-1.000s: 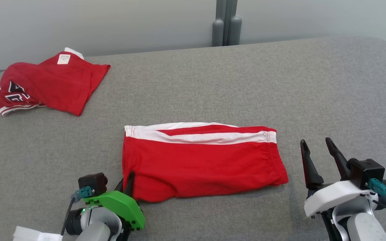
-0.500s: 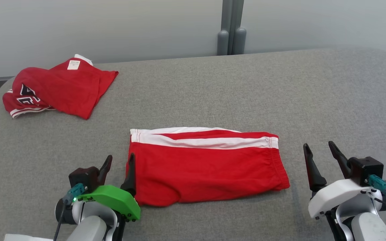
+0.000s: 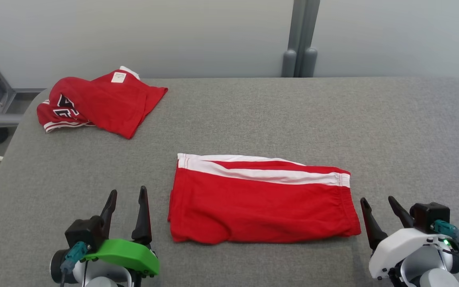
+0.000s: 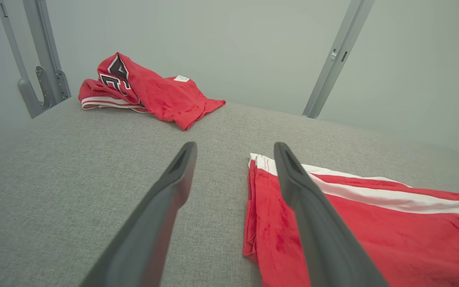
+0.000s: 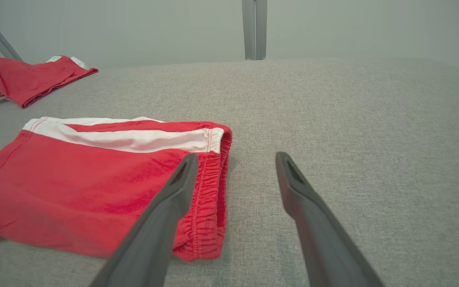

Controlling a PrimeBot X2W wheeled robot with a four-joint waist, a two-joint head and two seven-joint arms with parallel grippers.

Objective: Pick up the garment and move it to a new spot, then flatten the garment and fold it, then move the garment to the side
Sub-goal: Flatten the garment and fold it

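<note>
Head view: folded red garment lies between left claw and right claw, both spread, empty.

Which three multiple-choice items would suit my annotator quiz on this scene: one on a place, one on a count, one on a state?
1. Where on the grey surface does the crumpled red jersey lie?
A far left
B far right
C near middle

2. How many red garments lie there?
A one
B two
C three

3. How does the left gripper stand by the folded shorts?
A shut on them
B open, apart from them
C shut, empty

Key: A, it sits at the far left corner in the head view; B, jersey and shorts; B, its fingers are spread with bare surface between them and the shorts.
</note>
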